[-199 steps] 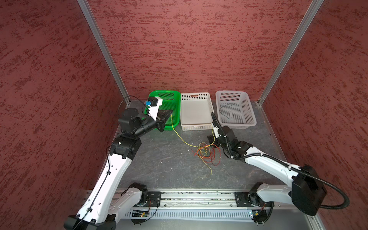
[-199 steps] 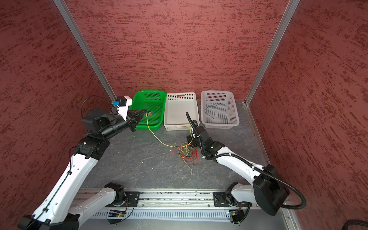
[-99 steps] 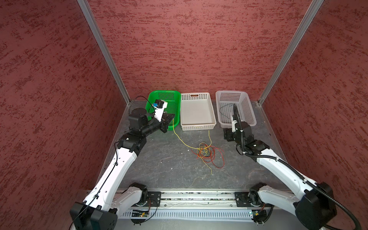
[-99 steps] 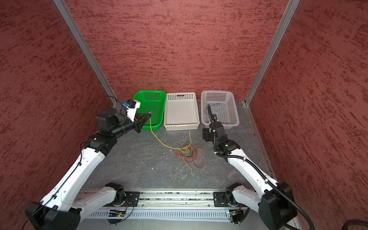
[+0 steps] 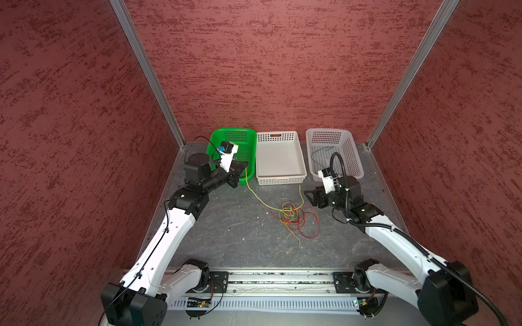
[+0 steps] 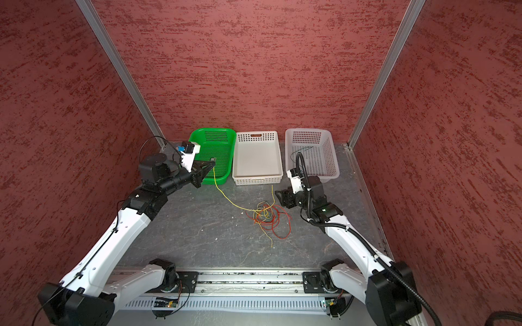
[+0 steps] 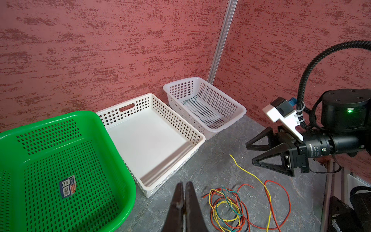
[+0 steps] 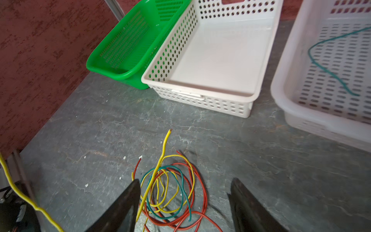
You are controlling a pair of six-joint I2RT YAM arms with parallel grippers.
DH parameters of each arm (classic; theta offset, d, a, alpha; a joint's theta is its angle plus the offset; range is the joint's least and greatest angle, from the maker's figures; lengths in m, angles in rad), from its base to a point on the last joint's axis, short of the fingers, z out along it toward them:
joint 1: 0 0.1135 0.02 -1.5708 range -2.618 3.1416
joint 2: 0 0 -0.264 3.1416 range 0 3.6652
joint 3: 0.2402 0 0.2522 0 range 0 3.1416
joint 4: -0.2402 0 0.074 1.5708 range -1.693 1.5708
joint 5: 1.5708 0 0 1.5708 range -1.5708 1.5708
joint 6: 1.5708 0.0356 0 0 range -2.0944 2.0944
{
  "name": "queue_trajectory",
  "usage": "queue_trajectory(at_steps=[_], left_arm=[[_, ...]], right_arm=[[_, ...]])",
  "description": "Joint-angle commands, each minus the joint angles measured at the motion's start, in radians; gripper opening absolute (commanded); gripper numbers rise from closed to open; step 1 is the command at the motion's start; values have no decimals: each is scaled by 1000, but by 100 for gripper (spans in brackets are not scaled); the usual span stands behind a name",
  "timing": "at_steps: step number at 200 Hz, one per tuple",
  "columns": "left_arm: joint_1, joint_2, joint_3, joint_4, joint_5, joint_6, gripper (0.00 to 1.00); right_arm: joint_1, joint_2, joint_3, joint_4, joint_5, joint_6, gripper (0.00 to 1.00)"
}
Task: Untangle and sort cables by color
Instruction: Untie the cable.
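A tangle of red, yellow and blue-green cables [image 5: 291,216] lies on the grey floor in front of the baskets, also seen in the right wrist view as cables [image 8: 170,190]. My left gripper [image 5: 245,164] is shut on one yellow cable [image 5: 255,194] at the green basket's front edge. That cable runs down from the gripper into the tangle. My right gripper [image 5: 308,196] hovers open just right of the tangle, nothing between its fingers [image 8: 128,200]. One blue-green cable [image 8: 329,70] lies in the right white basket [image 5: 329,131].
Three baskets line the back wall: green basket [image 5: 226,132], middle white basket [image 5: 278,133] with nothing in it, and the right white one. Red walls close in on three sides. A metal rail [image 5: 282,278] runs along the front.
My right arm left the tangle, swung up toward the right white basket, then came back down beside the tangle. The left gripper stayed shut on the yellow cable near the green basket.
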Motion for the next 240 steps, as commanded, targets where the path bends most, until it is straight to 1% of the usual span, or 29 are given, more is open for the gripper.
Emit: queue_trajectory(at_steps=[1,33,54,114,123,138,166,189,218,236,240], left_arm=[[-2,-3,2,9,-18,20,0],[0,3,3,7,-29,18,0],[4,11,6,6,-31,15,0],[16,14,7,2,-48,8,0],[16,12,6,1,-49,7,0],[18,9,6,1,-51,6,0],[25,5,14,0,-58,3,0],[38,2,33,-5,-56,-5,0],[64,-9,54,6,-58,-19,0],[83,-12,71,-1,-76,-20,0],[86,-14,77,-5,-80,-19,0]], right_arm=[[-2,12,-39,71,-136,-11,70],[1,0,-108,141,-212,20,67],[11,-15,-142,176,-240,38,66],[39,-14,-181,212,-251,55,60],[44,-10,-182,208,-241,55,56],[47,1,-179,194,-217,49,44],[50,14,-166,159,-163,35,27],[50,18,-158,127,-108,26,18],[51,44,-148,112,-56,35,9],[50,55,-148,105,10,56,0],[50,57,-148,104,25,61,0]])
